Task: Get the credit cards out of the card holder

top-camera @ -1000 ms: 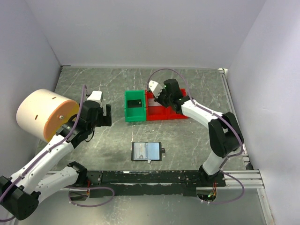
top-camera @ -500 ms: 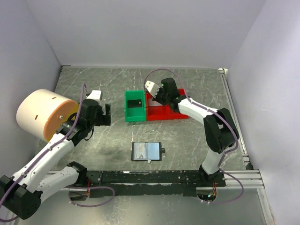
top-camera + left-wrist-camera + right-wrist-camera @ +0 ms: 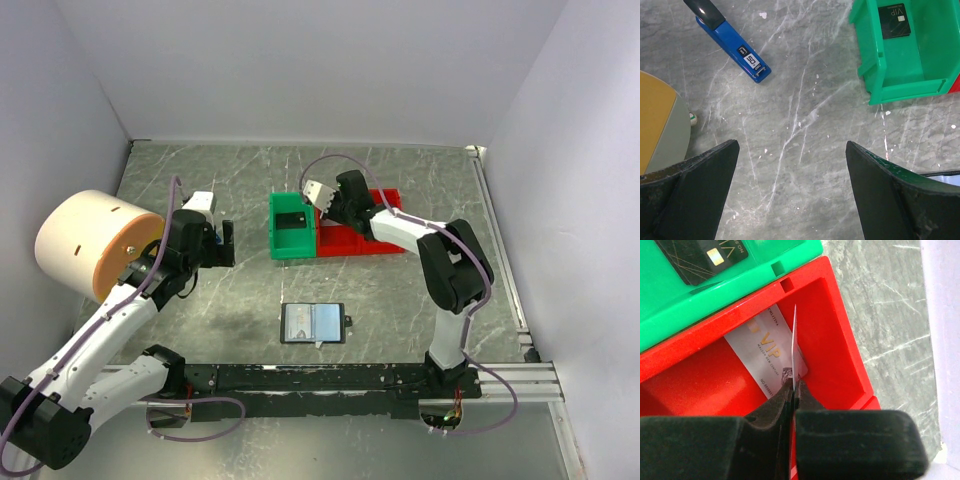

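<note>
The step in hand appears to be putting one card down. The right claw (image 3: pixel 794 386) is closed on a thin card (image 3: pixel 794 337), which stands on its edge over the red bin (image 3: pixel 840 360), so its face and colour cannot be told. Directly under it, on the floor of the red bin, lies a silvery card (image 3: pixel 762 357) with gold letters. A black card (image 3: pixel 702 255) lies in the green bin (image 3: pixel 670 310), which touches the red bin on its left side.

The card holder (image 3: pixel 313 323) lies unfolded on the worktop (image 3: pixel 420 290), well apart from the red bin, toward the arm bases. Whether any cards remain in its sleeves is too small to see. The left claw (image 3: pixel 791 152) is wide open and holds nothing, far to the left of the red bin, beyond the green bin.

The next move probably calls for opening the right claw, so that the card falls flat inside the red bin. Lowering or tilting it a little first may keep it from leaning on the wall. After that, the card holder would need checking.
</note>
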